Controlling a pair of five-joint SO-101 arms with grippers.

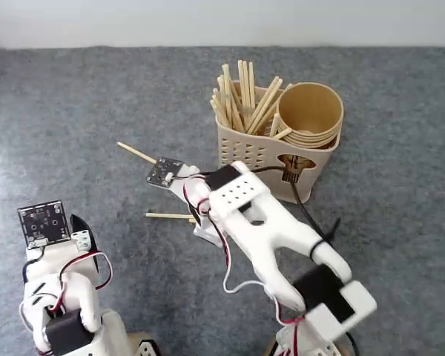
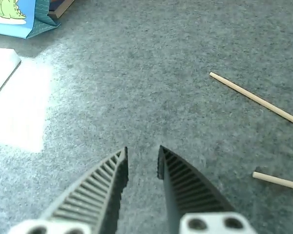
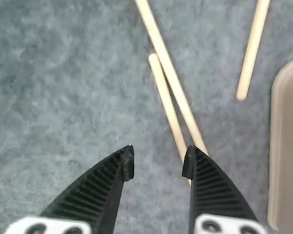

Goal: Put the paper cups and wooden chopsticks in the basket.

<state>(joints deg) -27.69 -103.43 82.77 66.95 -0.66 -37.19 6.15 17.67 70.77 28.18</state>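
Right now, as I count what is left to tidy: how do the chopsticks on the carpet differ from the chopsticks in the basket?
The chopsticks on the carpet lie flat; the chopsticks in the basket stand on end, leaning. Those on the carpet are a scattered few; those in the basket, a dense bundle. The carpet ones lie by the right gripper; the basket ones beside stacked paper cups. Both are thin, pale wood.
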